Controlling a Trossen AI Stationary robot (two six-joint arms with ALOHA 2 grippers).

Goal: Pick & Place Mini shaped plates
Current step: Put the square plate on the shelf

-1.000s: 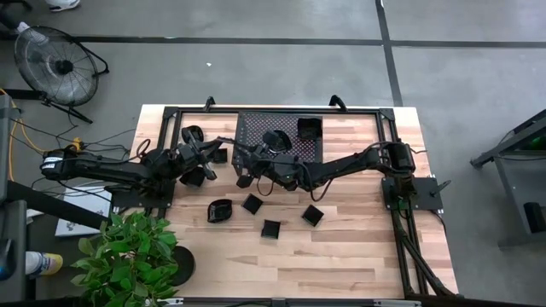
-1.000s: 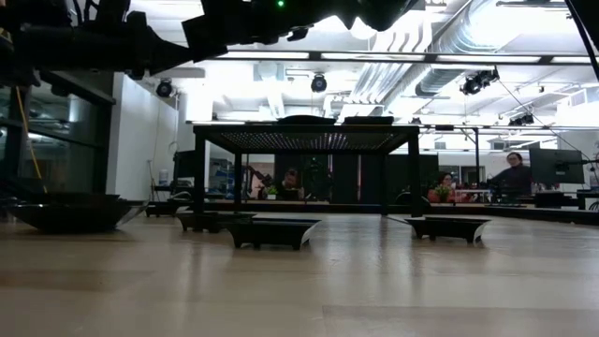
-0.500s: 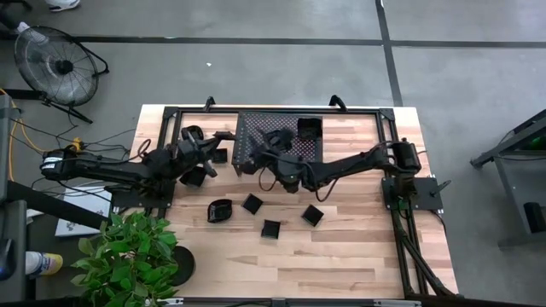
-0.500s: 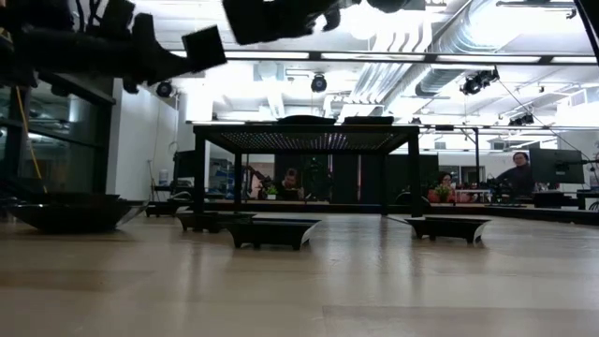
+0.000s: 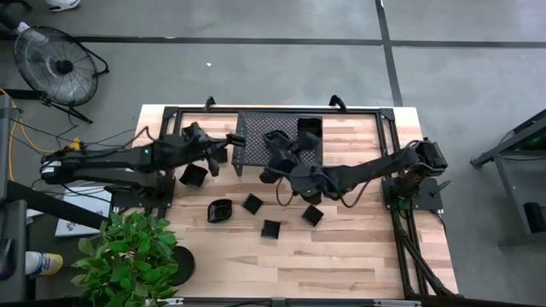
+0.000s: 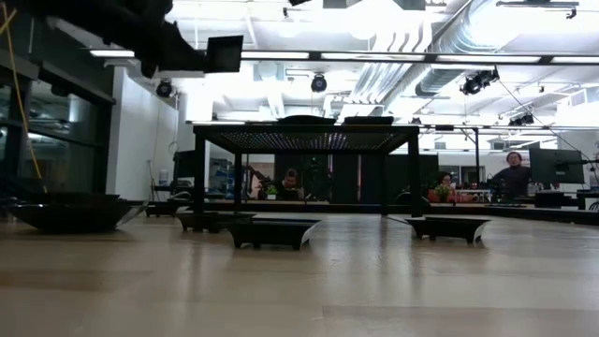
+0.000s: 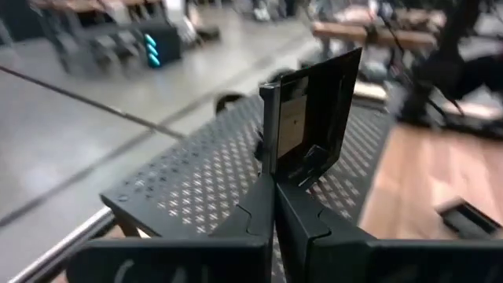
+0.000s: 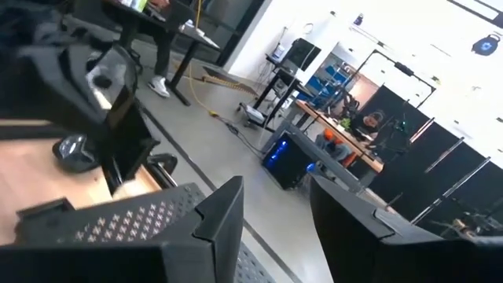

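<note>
The left pincer (image 5: 223,143) is clenched on a square mini plate (image 7: 310,118), holding it on edge over the left edge of the mesh rack (image 5: 256,130) in the upper middle of the frame. The right pincer (image 5: 275,147) hangs released above the rack, grasping nothing. Two plates (image 5: 308,129) sit on the rack; several more (image 5: 271,228) lie on the tabletop (image 5: 341,256) below it.
</note>
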